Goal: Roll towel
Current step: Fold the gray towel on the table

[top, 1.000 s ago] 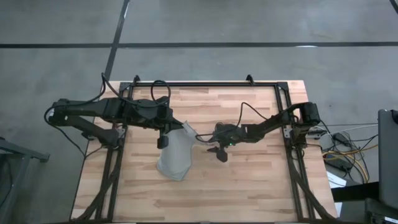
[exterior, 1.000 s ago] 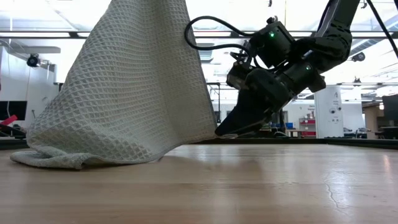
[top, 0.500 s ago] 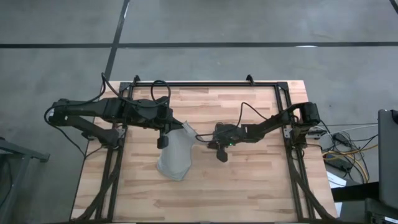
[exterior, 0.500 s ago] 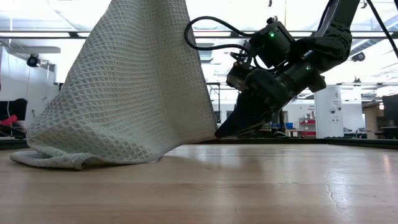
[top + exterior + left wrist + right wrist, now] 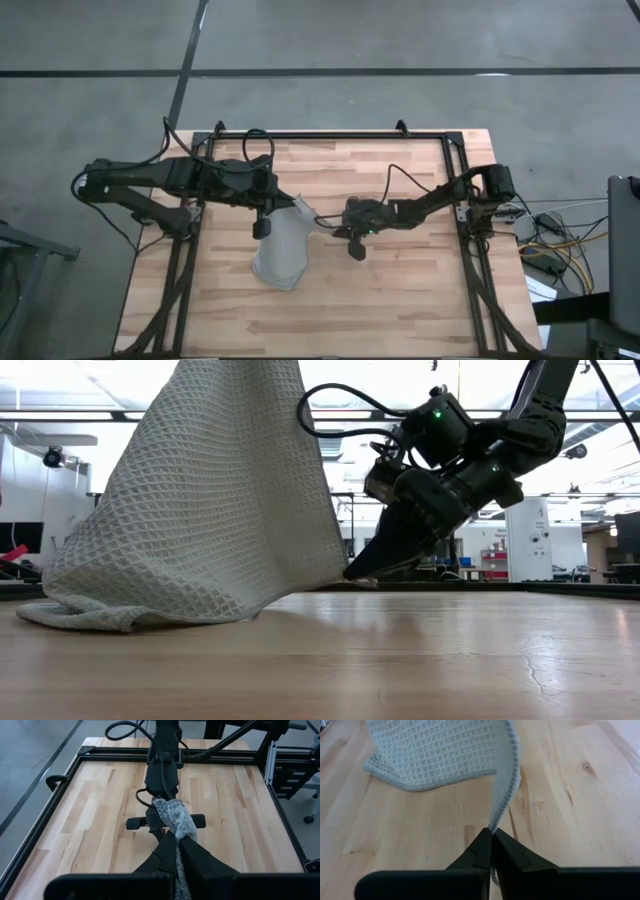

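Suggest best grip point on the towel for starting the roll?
The towel is already pinched at two places: left gripper up high and right gripper low down, jaws shut on the hem. Its lower edge drapes on the table. I would probably keep these holds, coming in from the sides.

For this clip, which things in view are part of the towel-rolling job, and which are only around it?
Part of the job:
- towel, partly lifted, its lower end on the table
- left gripper, shut on the towel's upper part
- right gripper, shut on a towel edge

Only around it:
- wooden table
- cables beside the table's right edge
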